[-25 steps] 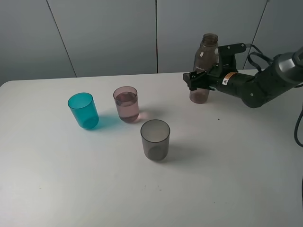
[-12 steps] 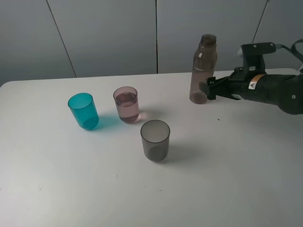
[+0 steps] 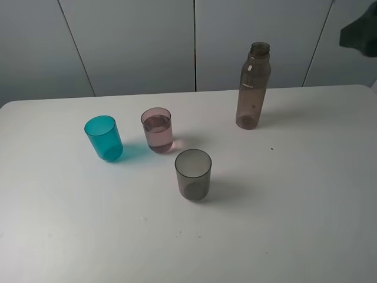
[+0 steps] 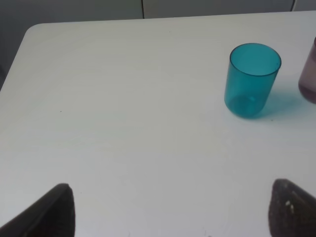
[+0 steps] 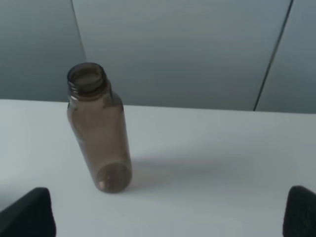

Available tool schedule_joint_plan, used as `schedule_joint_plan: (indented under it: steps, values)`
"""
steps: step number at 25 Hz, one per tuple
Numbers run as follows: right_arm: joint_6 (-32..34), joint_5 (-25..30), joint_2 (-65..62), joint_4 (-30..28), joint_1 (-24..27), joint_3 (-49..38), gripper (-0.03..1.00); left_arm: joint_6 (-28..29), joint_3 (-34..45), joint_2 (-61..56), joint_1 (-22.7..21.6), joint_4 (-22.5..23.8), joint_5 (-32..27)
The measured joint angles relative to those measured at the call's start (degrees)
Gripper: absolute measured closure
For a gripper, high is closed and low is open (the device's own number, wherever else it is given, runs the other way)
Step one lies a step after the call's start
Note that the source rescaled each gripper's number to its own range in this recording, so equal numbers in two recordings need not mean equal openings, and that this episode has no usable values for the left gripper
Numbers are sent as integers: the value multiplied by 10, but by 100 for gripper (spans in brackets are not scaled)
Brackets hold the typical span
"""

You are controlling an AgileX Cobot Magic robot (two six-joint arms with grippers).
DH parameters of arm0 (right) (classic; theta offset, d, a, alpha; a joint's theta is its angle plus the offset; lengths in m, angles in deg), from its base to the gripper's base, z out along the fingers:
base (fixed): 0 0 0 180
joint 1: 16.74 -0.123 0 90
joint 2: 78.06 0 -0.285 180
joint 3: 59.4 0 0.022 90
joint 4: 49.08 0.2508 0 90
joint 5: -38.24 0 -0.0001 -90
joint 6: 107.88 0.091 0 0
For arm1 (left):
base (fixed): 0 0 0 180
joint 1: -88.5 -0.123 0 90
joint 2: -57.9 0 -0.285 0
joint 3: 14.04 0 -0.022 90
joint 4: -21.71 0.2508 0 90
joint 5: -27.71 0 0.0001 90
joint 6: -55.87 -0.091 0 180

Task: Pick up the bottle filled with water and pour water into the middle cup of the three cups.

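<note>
Change: right arm (image 3: 359, 32) has left the bottle (image 3: 253, 85); a second ago its jaws were around the bottle's lower part, now only a dark blurred piece of it shows in the upper right corner of the high view.
Bottle: stands upright and free on the surface (image 3: 294, 224), in the upper right part of the high view, no cap, well apart from the cups.
Middle cup: the pink cup (image 3: 157, 130) stands between the teal cup (image 3: 103, 137) and the grey cup (image 3: 193, 173); it has some water inside already.
Stage: pouring looks done and the bottle set back; this is my judgement from the water in the pink cup.
Key relation: the bottle's long axis is vertical; in the right wrist view it lies ahead of the jaws, toward the left of that frame, so the right arm is the nearer one.
Right gripper (image 5: 168, 217): both tips show at the lower corners of its view, far apart, so the jaws are wide and hold nothing.
Left gripper (image 4: 170, 212): tips wide apart at the lower corners, holding nothing, low over bare surface, with the teal cup ahead in the upper right of that frame.
</note>
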Motion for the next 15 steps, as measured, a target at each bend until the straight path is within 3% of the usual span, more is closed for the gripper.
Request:
schedule_joint_plan:
  steps: [6,11,15]
  values:
    - [-70,234,-185,54,0,11,-2,0,0,0,0,0,0]
    - [-91,328,-315,67,0,-24,-2,0,0,0,0,0,0]
    - [-106,347,-411,88,0,-75,-2,0,0,0,0,0,0]
